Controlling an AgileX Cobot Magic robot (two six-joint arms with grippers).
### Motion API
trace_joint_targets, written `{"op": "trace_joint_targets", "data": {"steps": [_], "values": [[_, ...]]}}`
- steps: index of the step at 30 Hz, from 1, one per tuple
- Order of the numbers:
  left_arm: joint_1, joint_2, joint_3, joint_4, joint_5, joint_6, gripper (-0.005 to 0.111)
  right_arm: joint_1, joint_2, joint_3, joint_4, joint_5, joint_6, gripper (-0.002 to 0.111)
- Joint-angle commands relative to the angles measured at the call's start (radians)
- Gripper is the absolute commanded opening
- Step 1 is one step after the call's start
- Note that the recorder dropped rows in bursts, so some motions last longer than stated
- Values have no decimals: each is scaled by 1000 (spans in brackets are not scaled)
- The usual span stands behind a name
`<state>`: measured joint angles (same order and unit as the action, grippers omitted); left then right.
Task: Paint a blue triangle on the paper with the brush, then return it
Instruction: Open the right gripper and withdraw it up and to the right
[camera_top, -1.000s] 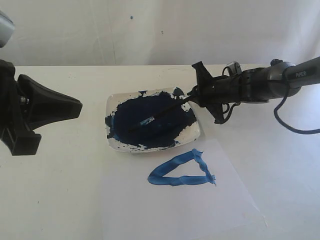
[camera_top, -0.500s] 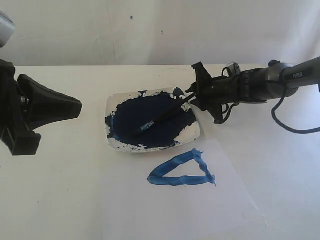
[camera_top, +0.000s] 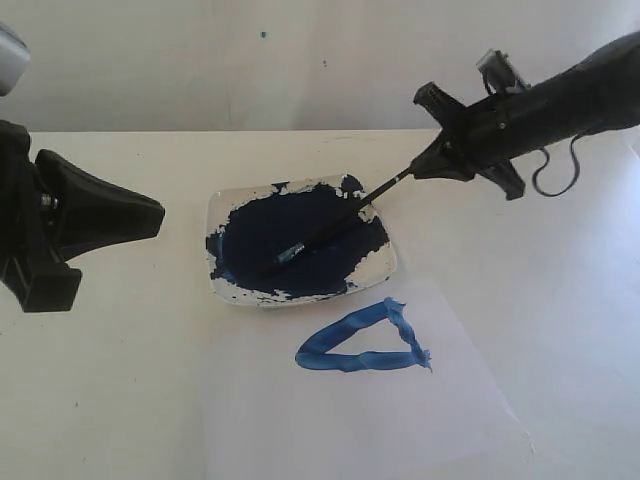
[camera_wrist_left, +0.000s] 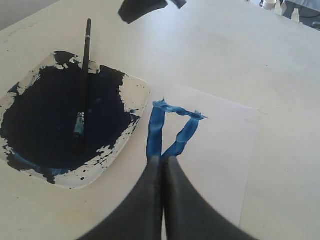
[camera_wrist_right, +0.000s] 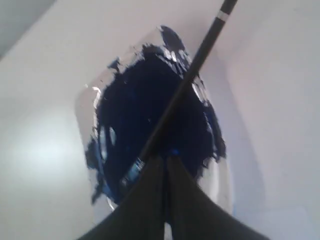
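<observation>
Two black grippers, folks. First, the left gripper hangs with its fingers pressed together on nothing, well short of the white square dish of dark navy paint. In that dish lies the thin black-handled paintbrush, tip in the paint, handle slanting over the rim towards the right gripper. That one hovers at the handle's far end, fingers together and empty. Well apart from both grippers, the bright-blue painted triangle outline sits on the plain white paper sheet.
</observation>
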<state>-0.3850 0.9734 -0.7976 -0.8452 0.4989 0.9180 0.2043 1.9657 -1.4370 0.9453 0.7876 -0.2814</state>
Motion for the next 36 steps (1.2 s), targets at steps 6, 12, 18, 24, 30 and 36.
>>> {"op": "trace_joint_targets", "data": {"steps": [6, 12, 18, 24, 30, 36], "values": [[2, -6, 6, 1, 0, -3, 0, 55, -509, 269, -357, -99, -13, 0], [2, -6, 6, -14, -2, -3, 0, 55, -756, 413, -395, -175, -36, 0], [2, -6, 6, -14, -2, -3, 0, 55, -876, 457, -401, -177, -32, 0], [2, -6, 6, -14, -2, -3, 0, 55, -928, 457, -399, -175, -30, 0], [2, -6, 6, -14, -2, -3, 0, 55, -934, 457, -401, -175, -30, 0], [2, -6, 6, -14, -2, -3, 0, 51, -1225, 535, -504, -192, -34, 0]]}}
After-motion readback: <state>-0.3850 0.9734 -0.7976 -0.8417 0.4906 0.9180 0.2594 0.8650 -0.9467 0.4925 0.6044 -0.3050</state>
